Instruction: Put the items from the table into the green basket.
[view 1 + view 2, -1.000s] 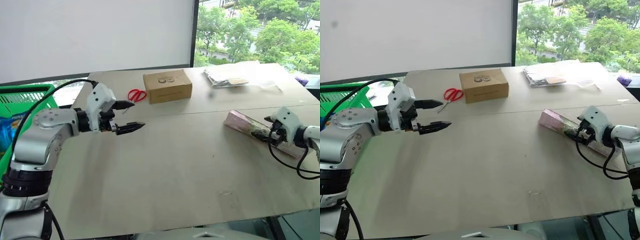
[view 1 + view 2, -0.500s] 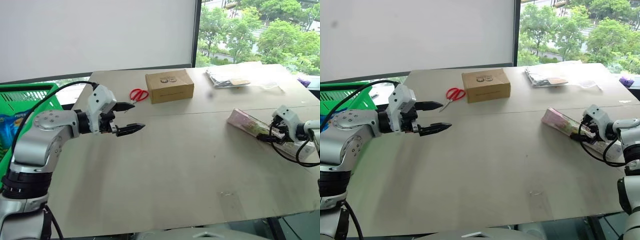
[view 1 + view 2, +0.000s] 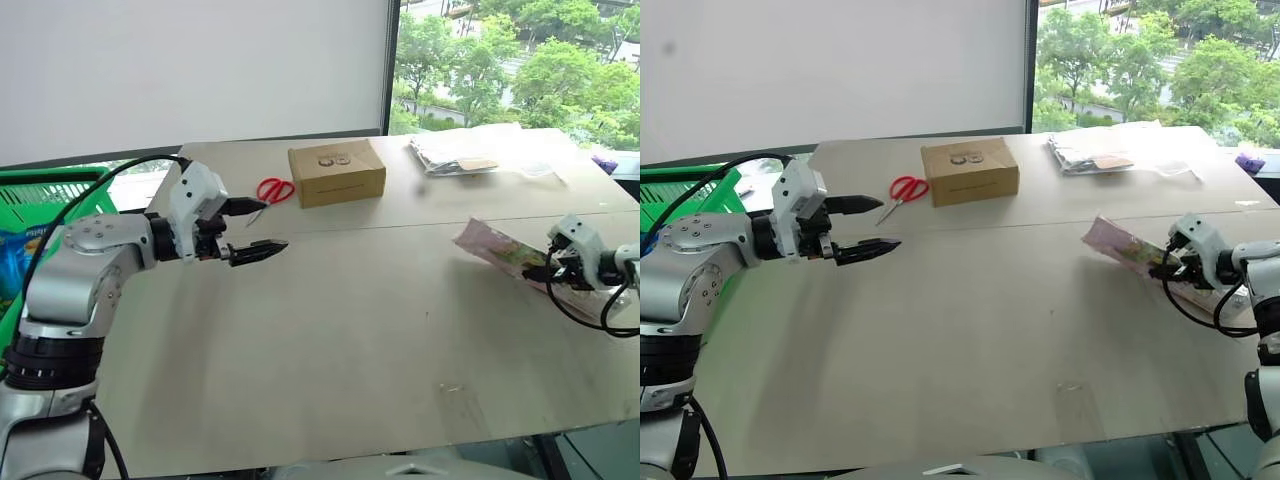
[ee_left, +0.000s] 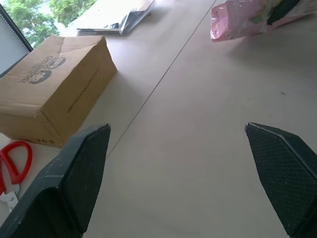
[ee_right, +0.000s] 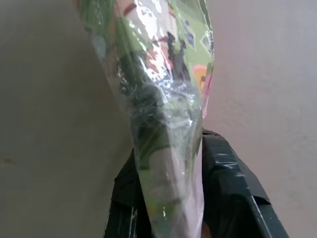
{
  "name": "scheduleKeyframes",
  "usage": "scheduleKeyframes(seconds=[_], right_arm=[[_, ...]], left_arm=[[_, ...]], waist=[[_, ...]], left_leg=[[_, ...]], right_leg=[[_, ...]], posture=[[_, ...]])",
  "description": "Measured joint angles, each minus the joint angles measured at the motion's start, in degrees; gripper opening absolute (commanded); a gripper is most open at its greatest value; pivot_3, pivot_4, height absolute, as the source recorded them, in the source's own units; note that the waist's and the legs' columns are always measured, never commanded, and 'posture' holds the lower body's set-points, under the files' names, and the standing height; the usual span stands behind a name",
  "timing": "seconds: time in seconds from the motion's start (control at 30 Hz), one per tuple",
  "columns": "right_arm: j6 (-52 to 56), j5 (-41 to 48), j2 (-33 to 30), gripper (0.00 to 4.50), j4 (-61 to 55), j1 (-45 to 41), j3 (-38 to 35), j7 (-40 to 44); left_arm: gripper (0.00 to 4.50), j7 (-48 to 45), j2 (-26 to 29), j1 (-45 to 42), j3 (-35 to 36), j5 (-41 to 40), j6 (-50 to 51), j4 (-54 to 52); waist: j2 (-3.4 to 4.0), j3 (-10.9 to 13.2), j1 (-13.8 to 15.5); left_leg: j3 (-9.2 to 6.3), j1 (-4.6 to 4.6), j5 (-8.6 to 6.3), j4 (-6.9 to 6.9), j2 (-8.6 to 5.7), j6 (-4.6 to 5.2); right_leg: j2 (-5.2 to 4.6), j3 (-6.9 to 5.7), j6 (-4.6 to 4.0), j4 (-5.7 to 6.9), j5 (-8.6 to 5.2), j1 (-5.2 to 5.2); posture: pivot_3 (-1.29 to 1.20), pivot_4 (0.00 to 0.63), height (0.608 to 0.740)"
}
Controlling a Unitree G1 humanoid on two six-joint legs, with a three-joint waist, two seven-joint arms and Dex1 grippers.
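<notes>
Pink packet (image 3: 497, 249): lies on the table (image 3: 350, 340), well to the right of the brown box (image 3: 337, 172), its middle pinched.
Right gripper (image 3: 1173, 265): fingers clamped tight on the packet's middle; the wrist view shows the film squeezed between them.
Left gripper (image 3: 258, 228): jaws spread wide, holding nothing, hovering near the red scissors (image 3: 271, 190) just left of the box.
Green basket (image 3: 45, 196): far to the left of the box, off the table's edge.
Doing it well: lift straight up before swinging across; the grip looks near the packet's middle, though I can't be sure, so move slowly lest it slip.
</notes>
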Motion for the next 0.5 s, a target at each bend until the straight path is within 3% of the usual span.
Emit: scheduleKeyframes(seconds=[0.1,0.33,0.47,0.5], right_arm=[[3.6,2.65,2.81,0.4,-5.84,1.25,-1.55,0.27],[16.94,14.05,16.55,0.4,-28.61,1.17,-3.73,-4.91],[28.2,24.62,28.7,0.4,-41.25,-5.28,-6.02,-13.06],[28.63,25.33,29.21,0.4,-42.07,-5.86,-6.01,-13.34]], left_arm=[[4.5,-0.22,-1.3,-0.35,1.27,-2.18,0.9,0.35],[4.5,2.8,-10.5,-3.68,3.1,-12.5,7.86,-0.3],[4.5,10.93,-20.87,-6.45,4.54,-20.11,13.15,-0.32],[4.5,11.3,-21.32,-6.71,4.45,-20.4,13.33,-0.33]], waist=[[0.03,0.02,-1.03],[0.08,0.05,-2.9],[0.1,0.06,-2.81],[0.09,0.05,-2.8]], left_leg=[[0.01,0.0,0.0,0.0,0.04,0.0],[-0.03,-0.03,0.03,0.07,0.09,-0.05],[-0.16,-0.19,0.03,0.12,0.04,-0.06],[-0.17,-0.2,0.02,0.12,0.04,-0.06]], right_leg=[[0.03,0.04,-0.02,0.04,0.02,-0.03],[0.11,0.02,-0.06,0.14,0.08,-0.09],[0.09,-0.04,0.01,0.12,0.14,-0.19],[0.09,-0.06,0.01,0.11,0.14,-0.19]], posture=[[-0.08,0.0,0.74],[-0.09,0.0,0.74],[-0.09,0.0,0.74],[-0.09,0.0,0.74]])
